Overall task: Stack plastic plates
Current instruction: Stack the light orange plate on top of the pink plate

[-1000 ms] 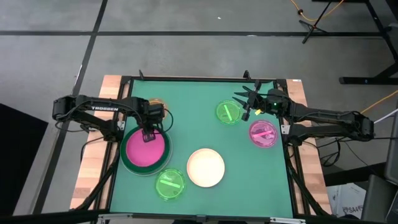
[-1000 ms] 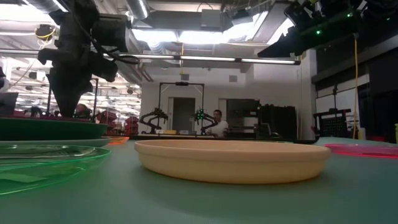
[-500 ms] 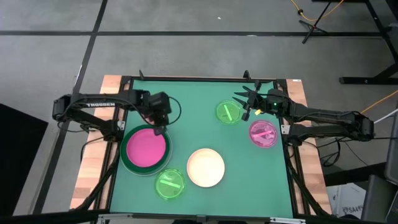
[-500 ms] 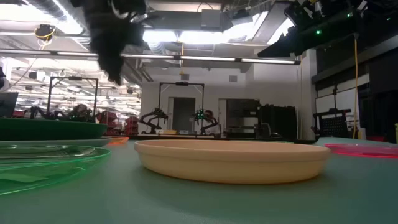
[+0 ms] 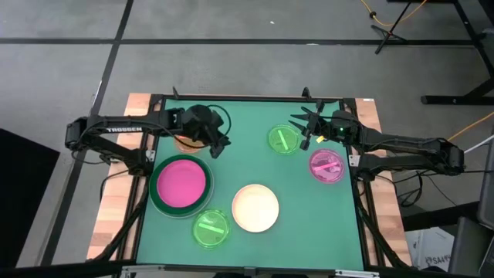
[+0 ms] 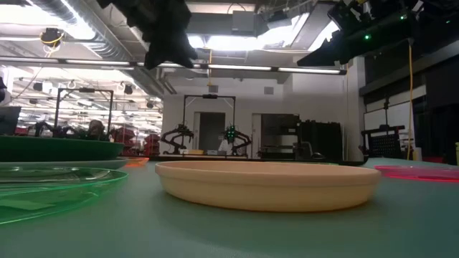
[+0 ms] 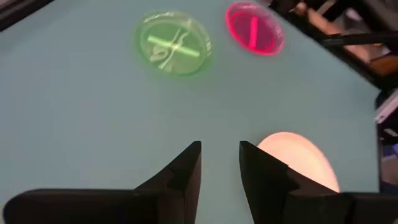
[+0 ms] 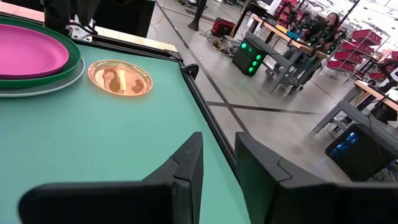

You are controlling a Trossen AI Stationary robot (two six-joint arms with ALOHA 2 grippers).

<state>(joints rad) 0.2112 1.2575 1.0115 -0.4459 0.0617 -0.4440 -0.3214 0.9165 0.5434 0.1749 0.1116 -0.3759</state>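
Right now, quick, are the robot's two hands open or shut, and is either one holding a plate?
Left gripper: fingers slightly apart, holding nothing, up above the table.
Right gripper: fingers slightly apart, holding nothing, at the table's far right corner.

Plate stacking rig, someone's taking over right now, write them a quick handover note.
Left gripper: empty, jaws a little apart, above the mat's far middle.
Right gripper: empty, jaws a little apart, waiting at the far right beside a lime plate.
Done: magenta plate sits in the dark green plate, on a pale plate.
Left: cream plate, second lime plate, pink plate and orange plate lie separately on the mat.
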